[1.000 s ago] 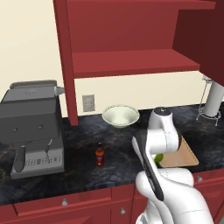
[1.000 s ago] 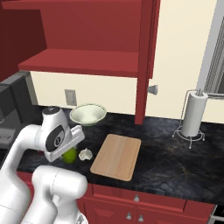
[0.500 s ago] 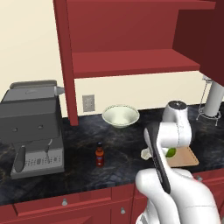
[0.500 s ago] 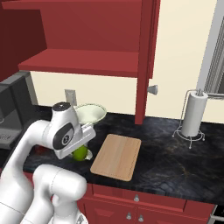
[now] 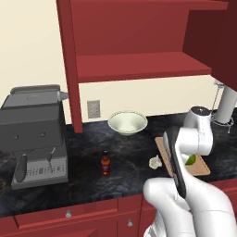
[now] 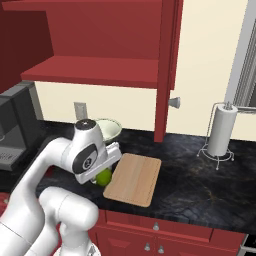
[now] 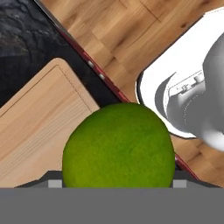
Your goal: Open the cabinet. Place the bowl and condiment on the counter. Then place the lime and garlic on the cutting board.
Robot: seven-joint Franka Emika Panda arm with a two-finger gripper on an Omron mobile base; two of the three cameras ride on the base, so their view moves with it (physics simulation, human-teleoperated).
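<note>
Round green lime (image 7: 118,146) — held above cutting board (image 7: 41,127) edge.

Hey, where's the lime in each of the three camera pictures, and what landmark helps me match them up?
Left base view: the lime peeks out right of centre, behind the white arm, over the cutting board.
Right base view: the lime is lower left of centre, under the claw, at the board's left edge.
Hand view: the lime sits bottom centre, the board to its left.
Shared landmark: the cutting board.
</note>
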